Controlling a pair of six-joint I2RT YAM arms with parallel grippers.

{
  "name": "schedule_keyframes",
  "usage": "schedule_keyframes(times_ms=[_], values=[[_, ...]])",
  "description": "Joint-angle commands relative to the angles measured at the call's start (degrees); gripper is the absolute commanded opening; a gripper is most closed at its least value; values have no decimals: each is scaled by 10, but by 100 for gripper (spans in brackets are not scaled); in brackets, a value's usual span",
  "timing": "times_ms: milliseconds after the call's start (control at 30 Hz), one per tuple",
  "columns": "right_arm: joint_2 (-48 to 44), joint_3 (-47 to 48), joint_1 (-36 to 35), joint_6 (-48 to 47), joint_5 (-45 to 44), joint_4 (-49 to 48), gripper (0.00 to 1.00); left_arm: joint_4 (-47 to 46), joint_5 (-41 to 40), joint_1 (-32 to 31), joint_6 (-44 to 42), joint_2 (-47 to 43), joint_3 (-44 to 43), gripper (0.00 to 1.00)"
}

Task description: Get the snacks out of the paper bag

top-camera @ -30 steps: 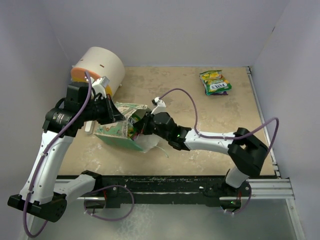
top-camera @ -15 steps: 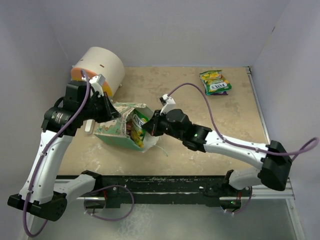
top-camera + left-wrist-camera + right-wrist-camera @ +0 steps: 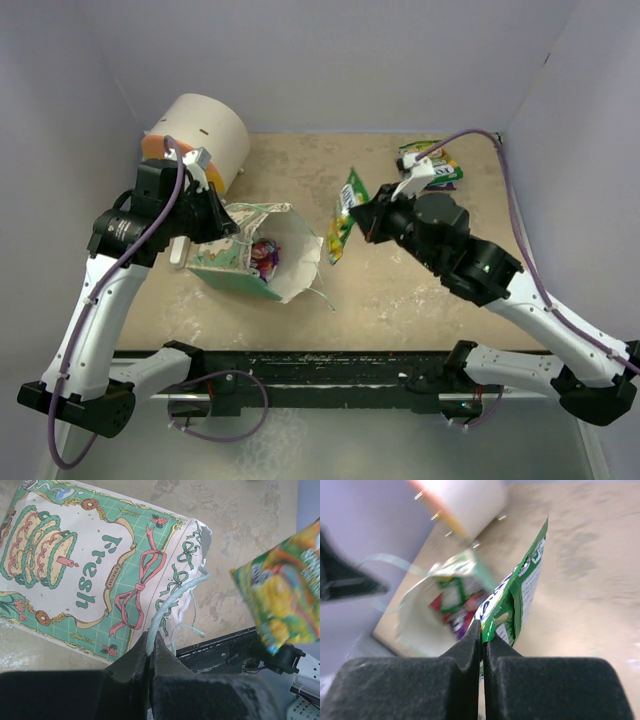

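My L gripper (image 3: pixel 150 641) is pinched tight on the thin string handle (image 3: pixel 172 602) of the paper bag (image 3: pixel 240 262). The bag lies on its side at the left of the table (image 3: pixel 420 290), mouth facing right, w/ more snacks (image 3: pixel 264 254) inside. My R gripper (image 3: pixel 481 629) is squeezed tight on a green-yellow packet (image 3: pixel 519 592), up in the air just right of the bag's mouth. Other packets (image 3: pixel 432 166) lie at the far right. A big cream tub (image 3: pixel 205 130) sits far left.

Beige, mottled stone-patterned tabletop (image 3: pixel 300 170) enclosed on three sides by plain pale lavender walls (image 3: pixel 330 60); black metal rail (image 3: pixel 340 372) along its near edge; even, diffuse lighting.
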State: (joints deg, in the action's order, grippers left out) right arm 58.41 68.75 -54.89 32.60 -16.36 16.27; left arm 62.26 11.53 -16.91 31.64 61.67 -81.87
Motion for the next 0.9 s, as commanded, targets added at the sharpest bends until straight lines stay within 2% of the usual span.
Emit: schedule_keyframes(times_ms=[0, 167, 300, 400, 567, 700, 867], values=[[11, 50, 115, -51, -63, 63, 0, 0, -6, 0, -14, 2, -19, 0], [62, 54, 221, -25, -54, 50, 0, 0, -4, 0, -14, 2, -20, 0], [127, 55, 294, 23, 30, 17, 0, 1, -2, 0, -15, 3, -24, 0], [168, 61, 325, 37, 91, -25, 0, 6, -2, 0, -17, 5, -30, 0], [223, 83, 359, 64, 142, -49, 0, 8, -5, 0, -18, 2, -34, 0], [250, 52, 406, 101, 196, -86, 0, 8, -8, 0, -18, 0, -37, 0], [268, -32, 485, 127, 245, -122, 0, 12, -17, 0, -18, -2, -40, 0]])
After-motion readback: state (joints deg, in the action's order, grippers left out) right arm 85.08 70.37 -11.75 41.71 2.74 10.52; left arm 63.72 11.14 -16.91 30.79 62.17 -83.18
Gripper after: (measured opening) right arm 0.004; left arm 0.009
